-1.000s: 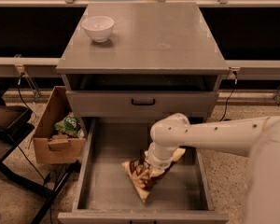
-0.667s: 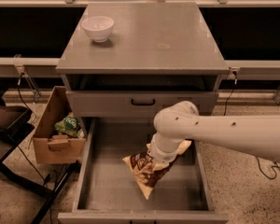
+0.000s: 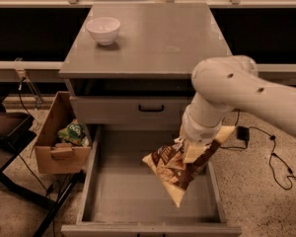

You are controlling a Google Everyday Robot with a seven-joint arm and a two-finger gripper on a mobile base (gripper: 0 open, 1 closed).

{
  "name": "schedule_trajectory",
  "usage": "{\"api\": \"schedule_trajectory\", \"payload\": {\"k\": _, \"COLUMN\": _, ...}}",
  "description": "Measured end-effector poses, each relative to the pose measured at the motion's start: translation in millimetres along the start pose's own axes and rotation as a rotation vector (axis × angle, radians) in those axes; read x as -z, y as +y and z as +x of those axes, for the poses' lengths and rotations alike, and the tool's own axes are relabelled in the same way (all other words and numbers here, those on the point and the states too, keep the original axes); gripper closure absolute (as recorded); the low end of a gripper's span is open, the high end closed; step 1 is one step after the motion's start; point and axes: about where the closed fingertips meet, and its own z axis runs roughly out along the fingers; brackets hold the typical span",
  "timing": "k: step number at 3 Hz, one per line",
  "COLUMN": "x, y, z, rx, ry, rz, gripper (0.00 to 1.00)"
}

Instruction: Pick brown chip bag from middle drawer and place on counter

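The brown chip bag, dark brown with tan ends, hangs tilted in the air above the right side of the open middle drawer. My gripper sits at the end of the white arm and is shut on the bag's upper edge; the wrist hides most of the fingers. The grey counter lies higher and farther back, above the closed drawer front with the black handle.
A white bowl stands on the counter's far left. A cardboard box with a green packet sits on the floor left of the drawer. A black cable lies on the floor at right.
The arm has risen and swung right, lifting the chip bag off the drawer floor. The bag now hangs clear above the drawer.
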Motion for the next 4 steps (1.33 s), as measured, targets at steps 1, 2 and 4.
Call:
{"api": "schedule_trajectory", "payload": {"k": 1, "x": 58.4, "y": -7.2, "z": 18.4, "rx": -0.041, "ry": -0.008, "rz": -0.017, "gripper": 1.0}}
{"api": "schedule_trajectory", "payload": {"k": 2, "x": 117.2, "y": -20.6, "z": 41.8, "rx": -0.113, "ry": -0.015, "rz": -0.039, "gripper": 1.0}}
{"api": "schedule_trajectory", "payload": {"k": 4, "x": 172.6, "y": -49.0, "z": 49.0, "rx": -0.143, "ry": 0.01, "rz": 0.025, "gripper": 1.0}}
